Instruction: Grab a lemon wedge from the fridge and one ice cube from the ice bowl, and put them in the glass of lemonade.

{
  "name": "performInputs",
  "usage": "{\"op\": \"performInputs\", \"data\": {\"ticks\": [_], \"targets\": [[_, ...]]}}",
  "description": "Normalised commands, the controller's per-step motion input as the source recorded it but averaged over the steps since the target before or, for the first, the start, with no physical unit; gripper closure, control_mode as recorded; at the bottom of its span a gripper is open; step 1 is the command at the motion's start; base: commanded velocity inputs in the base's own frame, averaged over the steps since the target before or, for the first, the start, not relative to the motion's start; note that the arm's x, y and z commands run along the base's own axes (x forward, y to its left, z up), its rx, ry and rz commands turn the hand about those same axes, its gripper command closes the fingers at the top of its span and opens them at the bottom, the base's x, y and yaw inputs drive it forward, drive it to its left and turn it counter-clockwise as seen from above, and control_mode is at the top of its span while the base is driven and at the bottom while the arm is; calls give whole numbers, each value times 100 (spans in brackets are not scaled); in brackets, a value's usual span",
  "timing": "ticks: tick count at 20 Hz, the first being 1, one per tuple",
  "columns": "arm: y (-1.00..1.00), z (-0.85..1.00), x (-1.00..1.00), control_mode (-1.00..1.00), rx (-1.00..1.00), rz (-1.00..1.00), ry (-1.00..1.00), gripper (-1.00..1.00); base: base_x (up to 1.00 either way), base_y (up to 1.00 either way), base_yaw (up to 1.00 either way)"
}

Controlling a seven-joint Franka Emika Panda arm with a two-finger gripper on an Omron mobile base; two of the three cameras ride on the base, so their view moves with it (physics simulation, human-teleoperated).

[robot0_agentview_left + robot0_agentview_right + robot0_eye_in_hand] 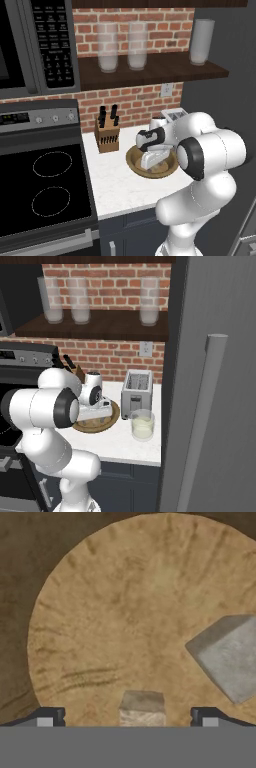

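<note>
pale grey ice cube (142, 708) btwn tool (127, 717) tips, ice bowl (125, 612)

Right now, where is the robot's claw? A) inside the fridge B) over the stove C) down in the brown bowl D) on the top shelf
C: the claw is down over the floor of the ice bowl, with an ice cube between its open tips.

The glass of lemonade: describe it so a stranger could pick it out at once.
On the white counter beside the grey fridge, in front of the toaster, stands the glass of lemonade. It is short, clear and holds pale yellowish liquid, unlike the tall frosted glasses on the shelf.
</note>
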Motion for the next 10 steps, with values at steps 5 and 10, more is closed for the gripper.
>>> {"op": "performInputs", "data": {"ticks": [5, 10], "targets": [[0, -1, 0, -100, 0, 2, 0, -100, 0, 0, 0], [0, 0, 0, -100, 0, 0, 0, 100, 0, 0, 0]]}}
